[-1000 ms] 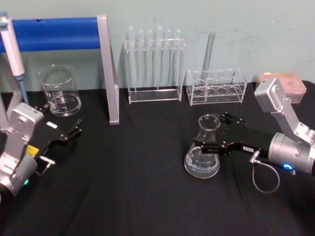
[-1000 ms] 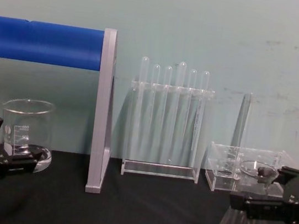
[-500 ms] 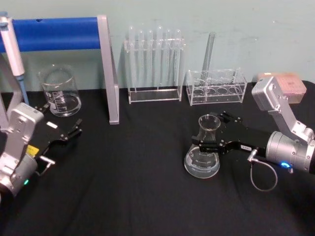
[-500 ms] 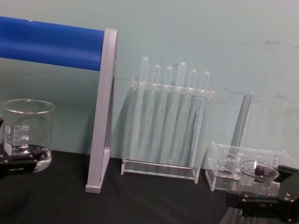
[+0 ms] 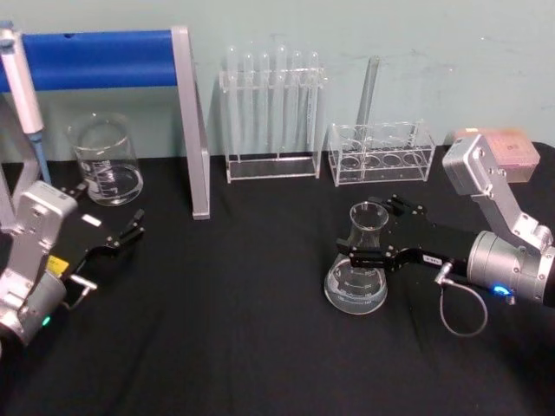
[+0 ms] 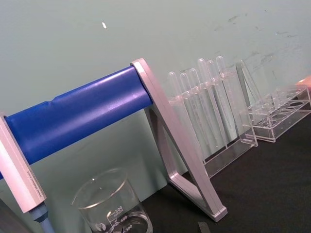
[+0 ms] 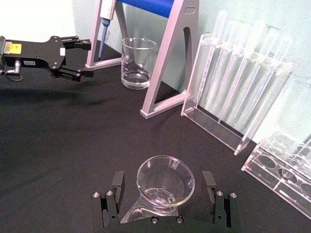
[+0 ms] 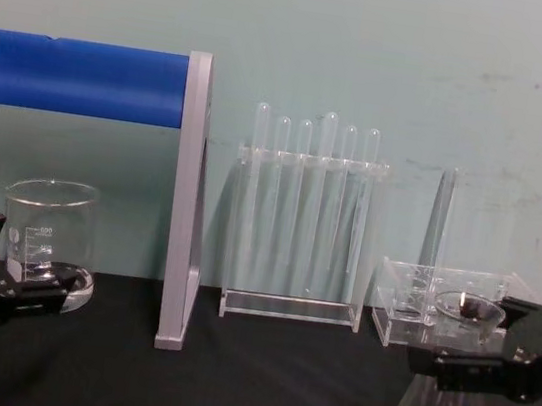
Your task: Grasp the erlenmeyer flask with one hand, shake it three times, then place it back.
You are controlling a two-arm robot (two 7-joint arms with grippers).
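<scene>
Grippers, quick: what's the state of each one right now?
Left gripper: open, holding nothing.
Right gripper: open, straddling the neck of the erlenmeyer flask, not clamped on it.

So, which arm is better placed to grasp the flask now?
The right: the right gripper straddles the erlenmeyer flask, fingers open beside its neck; the left gripper sits far off, near the beaker.

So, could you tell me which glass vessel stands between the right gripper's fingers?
The conical erlenmeyer flask, its neck between the right gripper's open fingers; the straight-sided beaker stands far left.
</scene>
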